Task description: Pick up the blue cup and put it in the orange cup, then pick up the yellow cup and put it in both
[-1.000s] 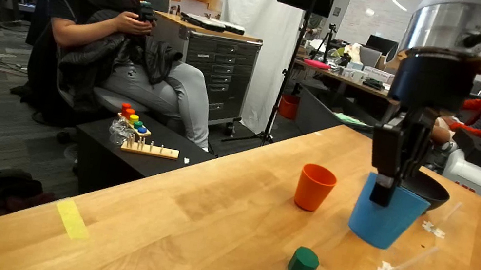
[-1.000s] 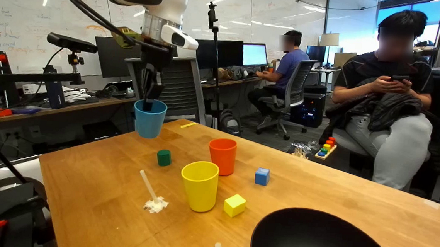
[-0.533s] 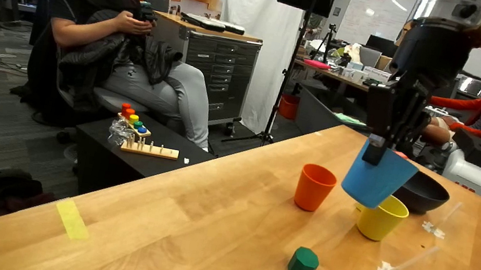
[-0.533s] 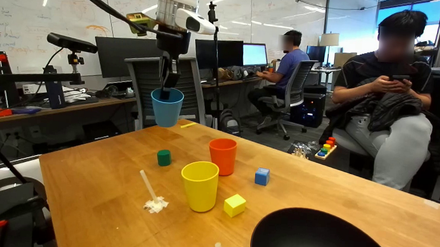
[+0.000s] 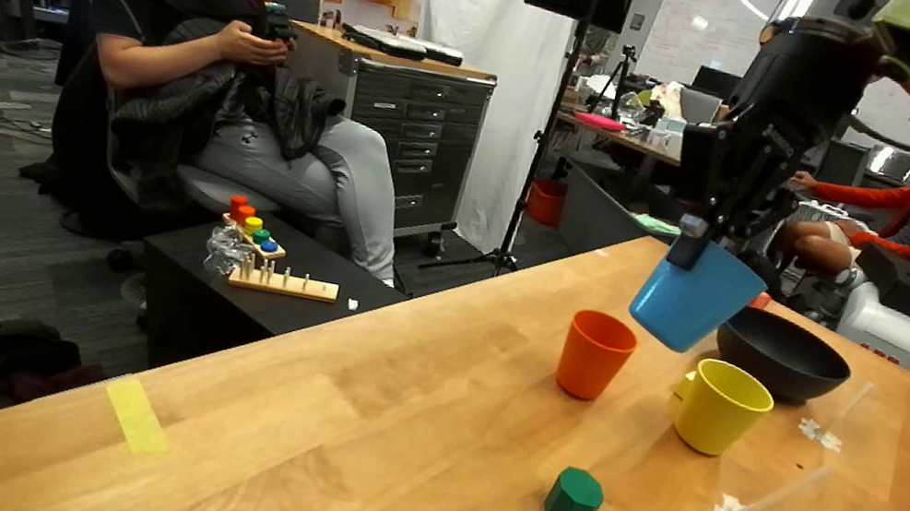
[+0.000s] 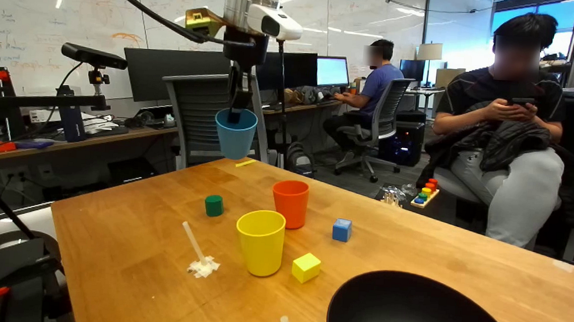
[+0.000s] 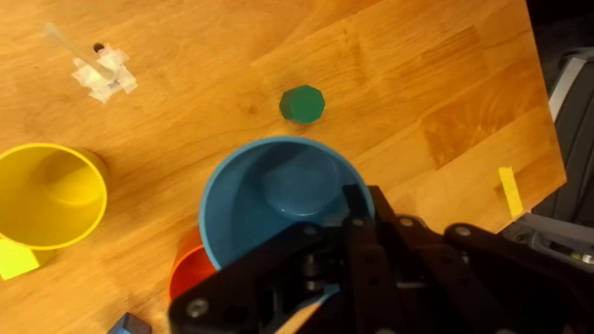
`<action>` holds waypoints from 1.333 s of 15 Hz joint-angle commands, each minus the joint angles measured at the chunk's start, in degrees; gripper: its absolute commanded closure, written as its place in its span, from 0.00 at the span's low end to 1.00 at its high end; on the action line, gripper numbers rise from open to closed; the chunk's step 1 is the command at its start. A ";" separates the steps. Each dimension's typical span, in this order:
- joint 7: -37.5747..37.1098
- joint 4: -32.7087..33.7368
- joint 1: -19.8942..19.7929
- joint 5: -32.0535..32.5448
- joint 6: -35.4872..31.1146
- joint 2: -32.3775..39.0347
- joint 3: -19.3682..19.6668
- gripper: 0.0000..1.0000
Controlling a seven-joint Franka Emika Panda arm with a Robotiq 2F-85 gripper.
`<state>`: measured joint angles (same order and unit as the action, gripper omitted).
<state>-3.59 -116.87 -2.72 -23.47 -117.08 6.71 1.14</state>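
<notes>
The blue cup [image 5: 693,302] is in the air

The claw [image 7: 368,199] pinches its wall; the cup hangs tilted above the worktop [image 5: 387,431], well apart from the corner near the yellow tape [image 5: 137,415]. The orange cup [image 5: 591,364] and the yellow cup [image 5: 716,421] stand upright; the orange one is nearer to the taped long edge.

The table [image 6: 134,256] carries orange cup [image 6: 293,206], yellow cup [image 6: 261,247], bowl [image 6: 407,316], blocks [image 6: 214,206]
</notes>
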 commanded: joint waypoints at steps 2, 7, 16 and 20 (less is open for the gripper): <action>0.55 4.18 -0.26 -2.88 0.23 3.68 -0.18 0.99; -1.67 5.64 -0.07 -1.93 -3.84 6.82 -0.15 0.99; -10.39 9.12 -0.61 4.25 -3.56 7.99 2.26 0.99; -11.85 11.12 -1.58 4.01 -3.51 9.41 3.31 0.99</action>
<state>-13.32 -109.07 -3.53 -20.07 -122.22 14.32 3.93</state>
